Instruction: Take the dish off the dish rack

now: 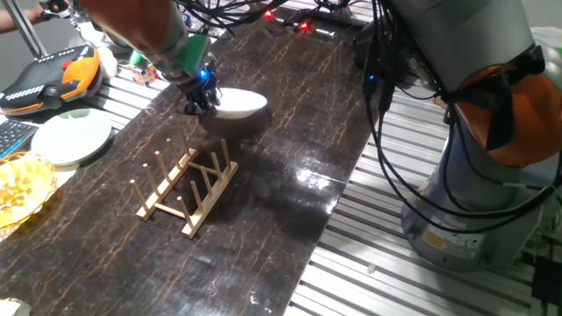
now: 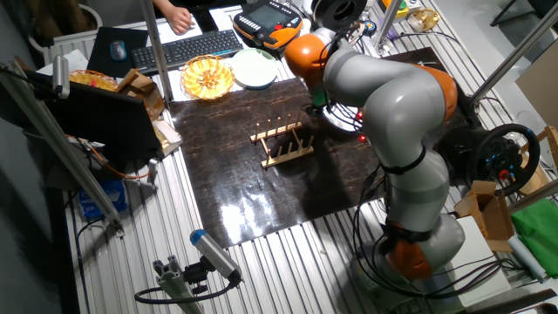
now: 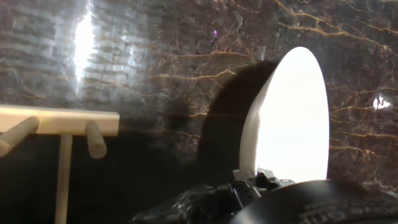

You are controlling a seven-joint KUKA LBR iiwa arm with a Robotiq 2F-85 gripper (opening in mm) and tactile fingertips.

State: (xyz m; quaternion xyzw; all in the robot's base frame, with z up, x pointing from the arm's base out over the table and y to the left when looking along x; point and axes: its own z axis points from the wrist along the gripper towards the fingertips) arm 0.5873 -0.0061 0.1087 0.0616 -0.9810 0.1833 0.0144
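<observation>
The dish (image 1: 239,104) is a plain white deep bowl tipped on edge on the dark table, behind and apart from the dish rack (image 1: 189,190). My gripper (image 1: 202,98) is opening on the dish's left rim. In the hand view the dish (image 3: 291,118) stands on edge, bright white, with its shadow on the table to its left, and a corner of the rack (image 3: 59,124) with two pegs shows at the left. In the other fixed view the rack (image 2: 282,145) stands bare; the arm partly hides the dish and the gripper.
A flat pale green plate (image 1: 72,138) and a yellow wicker basket (image 1: 19,189) lie at the left edge of the dark mat (image 1: 290,149). An orange-black pendant (image 1: 48,77) lies behind them. The arm's base (image 1: 479,167) stands at the right with hanging cables.
</observation>
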